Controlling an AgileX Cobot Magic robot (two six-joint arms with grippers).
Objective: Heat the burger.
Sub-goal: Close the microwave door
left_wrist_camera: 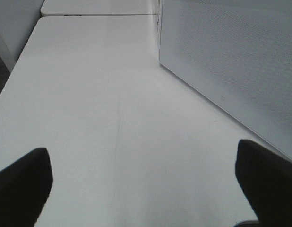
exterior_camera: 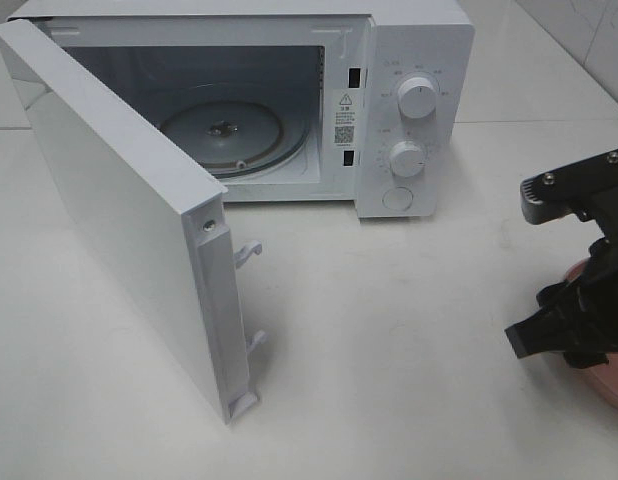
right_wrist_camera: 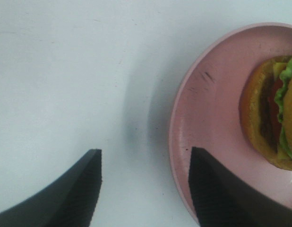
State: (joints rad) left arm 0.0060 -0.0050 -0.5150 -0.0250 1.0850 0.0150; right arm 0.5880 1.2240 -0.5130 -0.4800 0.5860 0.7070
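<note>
The burger (right_wrist_camera: 266,118) shows only in the right wrist view, sitting on a round pink plate (right_wrist_camera: 207,113) with its golden bun, green lettuce and dark patty in sight. My right gripper (right_wrist_camera: 145,189) is open; one finger hangs over the plate's rim and the other over bare table, both short of the burger. From the high camera, the right gripper (exterior_camera: 554,330) hovers at the table's right edge above the plate (exterior_camera: 614,385), and the arm hides the burger. My left gripper (left_wrist_camera: 143,189) stands wide open over the table with nothing in it.
A white microwave (exterior_camera: 414,60) stands at the back with its door (exterior_camera: 109,210) swung out to the left and the glass turntable (exterior_camera: 224,135) bare. That perforated door (left_wrist_camera: 231,56) is close beside my left gripper. White table (exterior_camera: 389,340) lies between microwave and plate.
</note>
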